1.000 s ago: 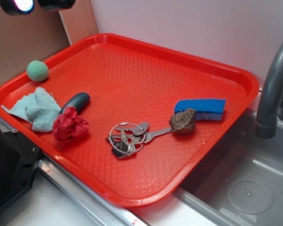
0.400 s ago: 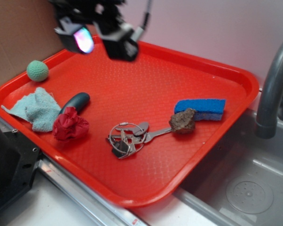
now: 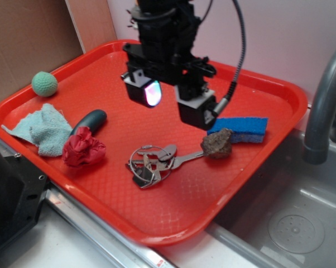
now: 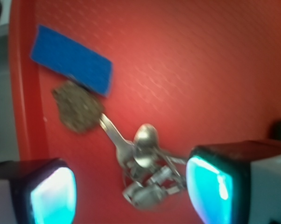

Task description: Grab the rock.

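Note:
The rock is a rough brown-grey lump on the red tray, touching the front of the blue sponge. In the wrist view the rock lies at upper left, just under the sponge. My gripper hangs open and empty above the tray's middle, up and left of the rock. Its two glowing pads stand wide apart, with the bunch of silver keys between them below.
The keys lie left of the rock, one key reaching to it. A red cloth ball, a dark handle, a pale teal cloth and a green ball sit at the left. A sink and faucet are at right.
My gripper has come in from the upper left and moved down and right over the tray, toward the rock. Nothing on the tray has moved.

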You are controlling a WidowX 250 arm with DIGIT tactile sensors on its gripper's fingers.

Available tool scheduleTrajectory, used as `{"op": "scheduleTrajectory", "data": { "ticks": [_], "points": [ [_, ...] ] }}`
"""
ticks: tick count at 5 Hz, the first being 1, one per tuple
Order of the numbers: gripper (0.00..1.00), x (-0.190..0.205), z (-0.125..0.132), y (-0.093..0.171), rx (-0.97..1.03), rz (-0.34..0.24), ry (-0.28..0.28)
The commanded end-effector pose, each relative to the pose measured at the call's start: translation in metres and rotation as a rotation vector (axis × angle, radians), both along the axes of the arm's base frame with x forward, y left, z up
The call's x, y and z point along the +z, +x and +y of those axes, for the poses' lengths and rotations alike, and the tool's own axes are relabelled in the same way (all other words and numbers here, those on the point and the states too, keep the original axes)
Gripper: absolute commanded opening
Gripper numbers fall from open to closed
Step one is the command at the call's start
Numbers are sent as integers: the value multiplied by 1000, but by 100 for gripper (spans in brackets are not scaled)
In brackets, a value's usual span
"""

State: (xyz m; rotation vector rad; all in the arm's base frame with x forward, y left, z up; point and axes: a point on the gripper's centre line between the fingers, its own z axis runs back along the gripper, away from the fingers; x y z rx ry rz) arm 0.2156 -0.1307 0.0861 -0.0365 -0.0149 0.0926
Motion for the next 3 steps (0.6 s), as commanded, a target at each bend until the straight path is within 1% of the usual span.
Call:
{"op": "scheduleTrajectory", "data": {
  "ticks": [1,2,3],
  "points": [
    [100,-17,-22,31,-39,-47,-35],
    [100,-36,-32,37,-61,-4,-42],
    [100,-47,-39,41,-76,8,-59]
  ]
}}
